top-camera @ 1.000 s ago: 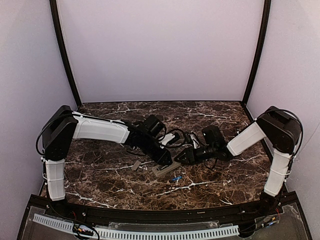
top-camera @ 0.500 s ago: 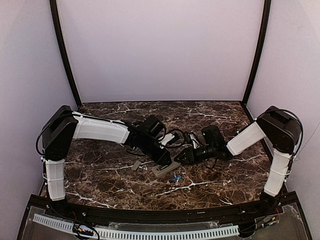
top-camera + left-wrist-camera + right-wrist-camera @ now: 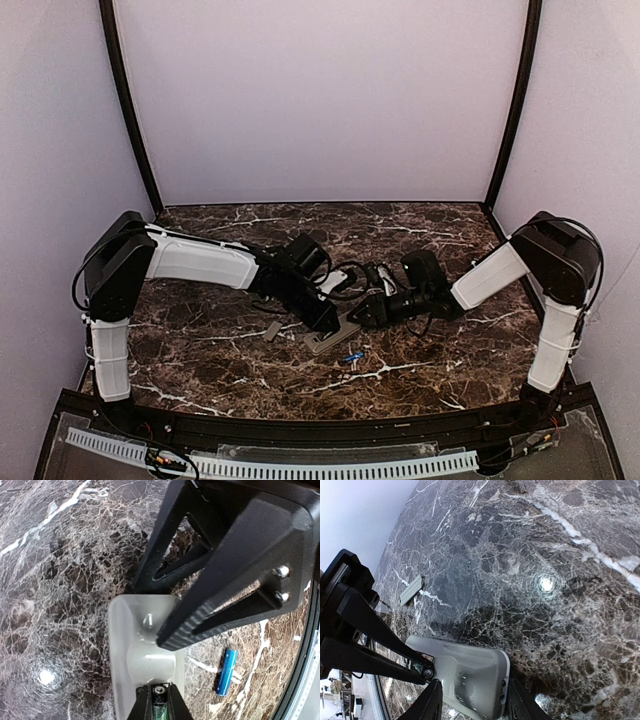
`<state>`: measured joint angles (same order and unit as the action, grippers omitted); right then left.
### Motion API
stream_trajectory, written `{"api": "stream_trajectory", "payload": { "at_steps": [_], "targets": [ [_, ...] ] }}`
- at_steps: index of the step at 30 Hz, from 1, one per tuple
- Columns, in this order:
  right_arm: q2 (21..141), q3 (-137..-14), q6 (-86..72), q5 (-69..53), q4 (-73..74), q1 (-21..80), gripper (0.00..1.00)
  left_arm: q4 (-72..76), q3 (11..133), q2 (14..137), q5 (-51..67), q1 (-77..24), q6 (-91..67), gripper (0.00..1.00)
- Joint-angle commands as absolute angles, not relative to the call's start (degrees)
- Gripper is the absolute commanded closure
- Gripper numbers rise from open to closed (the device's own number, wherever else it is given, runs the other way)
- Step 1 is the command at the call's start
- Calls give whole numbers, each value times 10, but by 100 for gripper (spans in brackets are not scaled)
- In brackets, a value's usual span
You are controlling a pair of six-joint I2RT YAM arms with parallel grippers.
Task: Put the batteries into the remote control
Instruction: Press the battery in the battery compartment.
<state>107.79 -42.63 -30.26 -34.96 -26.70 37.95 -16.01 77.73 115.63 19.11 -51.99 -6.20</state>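
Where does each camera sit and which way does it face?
Top external: above and behind, looking down on the table; left arm, right arm show.
Left wrist: looks down past the left pincer onto the remote and a battery.
Right wrist: low, looks along the remote toward the left pincer; right pincer shows.
All share the remote.

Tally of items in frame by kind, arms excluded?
remote control: 1
battery: 2
grey cover piece: 1
Total: 4
The second battery can be made out at the left pincer's tips.
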Motion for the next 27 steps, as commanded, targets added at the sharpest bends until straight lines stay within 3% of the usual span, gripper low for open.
{"api": "stream_trajectory", "payload": {
  "at_steps": [1, 11, 27],
  "targets": [
    [1117, -421, -289, -307, -196, 385, 57, -174, 763, 1142, 187, -525, -56, 93],
    [1120, -416, -295, -294, -192, 387, 58, -174, 741, 1136, 200, -529, -67, 99],
    [1119, -413, -302, -288, -190, 387, 60, -149, 672, 1127, 219, -529, -88, 100]
  ]
}}
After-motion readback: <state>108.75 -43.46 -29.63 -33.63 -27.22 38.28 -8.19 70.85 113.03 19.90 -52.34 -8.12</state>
